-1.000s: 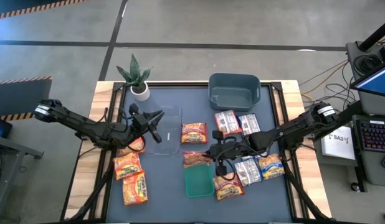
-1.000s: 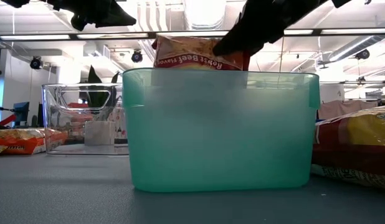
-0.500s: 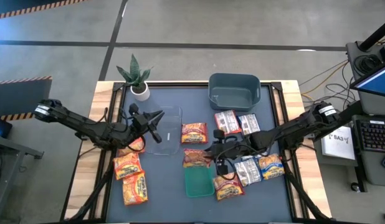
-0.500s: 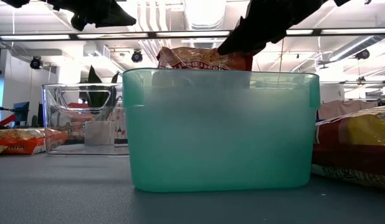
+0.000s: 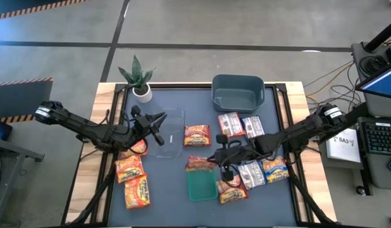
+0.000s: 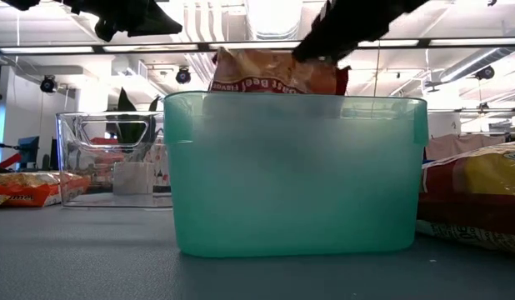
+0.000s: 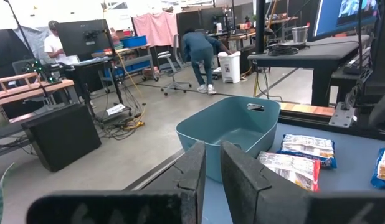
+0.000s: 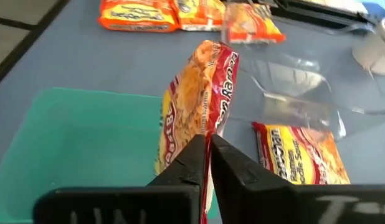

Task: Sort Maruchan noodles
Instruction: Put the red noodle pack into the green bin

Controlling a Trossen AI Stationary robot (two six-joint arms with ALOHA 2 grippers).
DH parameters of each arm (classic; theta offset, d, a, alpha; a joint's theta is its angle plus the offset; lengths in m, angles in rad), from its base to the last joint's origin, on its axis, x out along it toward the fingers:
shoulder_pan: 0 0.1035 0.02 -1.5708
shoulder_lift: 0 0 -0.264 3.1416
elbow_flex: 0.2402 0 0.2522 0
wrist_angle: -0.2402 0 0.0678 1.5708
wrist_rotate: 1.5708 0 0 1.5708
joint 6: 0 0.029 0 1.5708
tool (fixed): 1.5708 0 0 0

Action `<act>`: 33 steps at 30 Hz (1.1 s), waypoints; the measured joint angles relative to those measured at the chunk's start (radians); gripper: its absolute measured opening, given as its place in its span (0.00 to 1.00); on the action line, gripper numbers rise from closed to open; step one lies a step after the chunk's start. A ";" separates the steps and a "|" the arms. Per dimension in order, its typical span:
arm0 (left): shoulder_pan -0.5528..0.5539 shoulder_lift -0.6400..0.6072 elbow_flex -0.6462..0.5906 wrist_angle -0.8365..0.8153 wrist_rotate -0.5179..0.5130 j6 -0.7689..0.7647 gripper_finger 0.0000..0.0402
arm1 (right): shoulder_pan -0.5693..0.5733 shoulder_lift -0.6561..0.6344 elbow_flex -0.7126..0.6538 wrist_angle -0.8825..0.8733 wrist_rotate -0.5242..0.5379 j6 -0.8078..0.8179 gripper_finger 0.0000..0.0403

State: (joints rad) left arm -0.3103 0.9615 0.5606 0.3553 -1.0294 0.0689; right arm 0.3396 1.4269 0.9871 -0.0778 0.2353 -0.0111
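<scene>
the orange-red crinkly plastic roast-beef noodle packet [image 8: 202, 112] hangs edge-down over the far rim of the translucent green plastic tub [image 8: 74, 143], pinched at its top seam by the right gripper [image 8: 205, 163], fingers pressed together on the film. in the low view the packet [image 6: 274, 73] pokes up just behind the green tub's rim [image 6: 295, 100], only its upper part above the lip.

the risk, as i read it: the packet sits right at the far wall, so on release it may catch the rim and tip out toward the clear plastic bin [image 5: 167, 133] instead of dropping inside. the grip is only on the thin seam too, so it may swing or slip.

the count, from the high view. orange-red packets: 1 in the gripper [image 5: 198, 163], 1 just beyond the green tub [image 5: 197, 135], 1 at its right corner [image 5: 232, 191], 3 left of it, by the left arm [image 5: 131, 170]; 6 in all. silver-grey packets: 3, right of the tub [image 5: 232, 123]. blue and yellow: 1 [image 5: 276, 168]. containers: 1 green tub, 1 clear bin, 1 grey-blue plastic bin [image 5: 238, 92].

the left gripper [image 7: 212, 163] waits over the clear bin, fingers close together on nothing.
</scene>
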 joint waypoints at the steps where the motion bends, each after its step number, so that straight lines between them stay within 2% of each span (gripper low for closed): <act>1: 0.000 0.000 0.000 0.000 0.000 0.000 0.08 | 0.006 0.000 0.011 -0.015 0.001 -0.005 0.03; 7: 0.000 0.000 0.000 0.000 0.000 -0.001 0.08 | 0.039 0.000 0.075 -0.095 0.002 -0.004 0.02; 15: 0.000 0.000 0.000 0.000 0.014 -0.009 0.08 | 0.047 -0.001 0.101 -0.112 0.011 0.071 0.02; 17: 0.001 0.000 0.000 -0.002 0.087 -0.010 0.08 | 0.046 -0.001 0.107 -0.140 0.012 0.125 0.02; 19: 0.001 0.003 0.000 0.000 0.214 -0.016 0.08 | 0.041 -0.004 0.117 -0.189 0.020 0.206 0.02; 21: 0.000 0.020 0.000 0.021 0.341 -0.036 0.08 | 0.029 -0.007 0.129 -0.245 0.026 0.316 0.02; 23: -0.001 0.056 0.005 0.036 0.419 -0.062 0.08 | 0.007 -0.014 0.138 -0.309 0.027 0.441 0.02; 25: -0.001 0.116 0.037 0.029 0.454 -0.101 0.06 | -0.013 -0.027 0.138 -0.352 0.012 0.516 0.03; 28: -0.007 0.231 0.115 -0.049 0.503 -0.129 0.03 | -0.046 -0.048 0.126 -0.399 -0.066 0.573 0.08; 33: -0.033 0.408 0.307 -0.336 0.546 -0.140 0.01 | -0.086 -0.060 0.059 -0.421 -0.156 0.616 0.23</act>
State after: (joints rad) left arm -0.3438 1.3698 0.8676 0.0197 -0.4835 -0.0713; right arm 0.2540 1.3670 1.0458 -0.4986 0.0797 0.6053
